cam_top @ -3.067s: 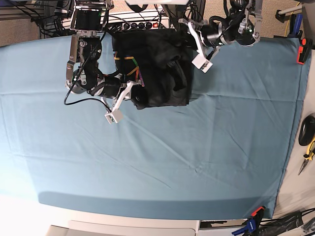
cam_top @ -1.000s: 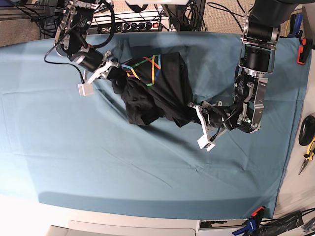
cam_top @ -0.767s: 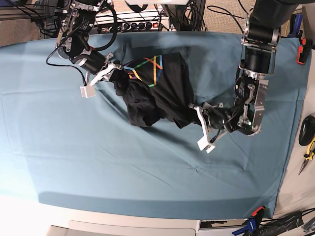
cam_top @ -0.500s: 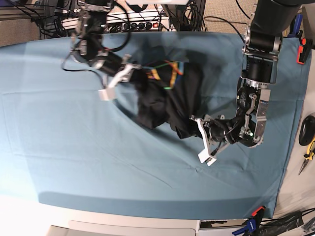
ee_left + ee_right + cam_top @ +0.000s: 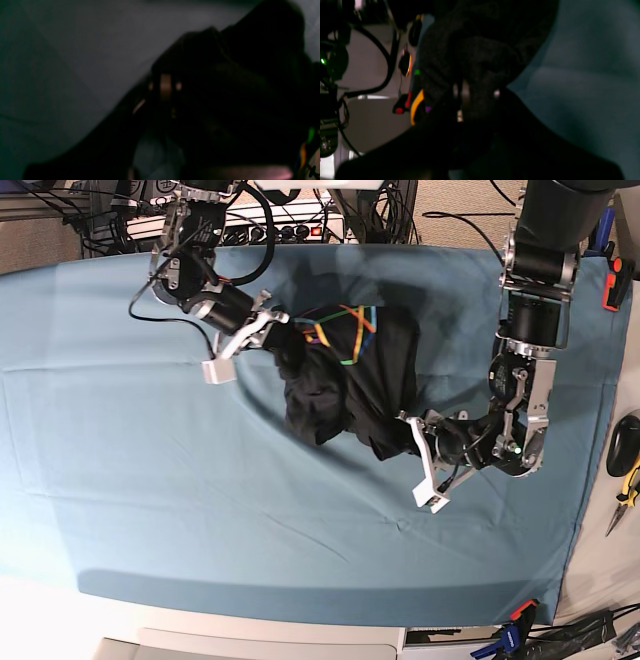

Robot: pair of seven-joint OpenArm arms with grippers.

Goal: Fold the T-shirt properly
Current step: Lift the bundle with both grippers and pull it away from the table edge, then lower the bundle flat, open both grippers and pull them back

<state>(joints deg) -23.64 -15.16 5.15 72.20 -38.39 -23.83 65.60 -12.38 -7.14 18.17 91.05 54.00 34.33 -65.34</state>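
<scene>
The black T-shirt [image 5: 350, 385] is held up between both grippers over the back middle of the teal table cover [image 5: 200, 510], its rainbow print [image 5: 340, 330] facing up near the top. My right gripper [image 5: 272, 332], on the left of the base view, is shut on the shirt's upper left edge. My left gripper [image 5: 408, 430], on the right of that view, is shut on its lower right edge. In the left wrist view dark cloth [image 5: 225, 100] fills only part of the frame around the gripper [image 5: 165, 87]. In the right wrist view a cloth bunch [image 5: 475, 57] sits in the gripper [image 5: 476, 93].
Cables and a power strip [image 5: 290, 225] run along the table's back edge. An orange clamp [image 5: 612, 285] grips the cover at the right edge and another clamp [image 5: 520, 612] at the front right. Pliers [image 5: 628, 485] lie off the table's right side.
The left gripper has moved toward the front of the table in the base view, dragging the shirt with it. The rainbow print has shifted right and the left gripper sits lower.
</scene>
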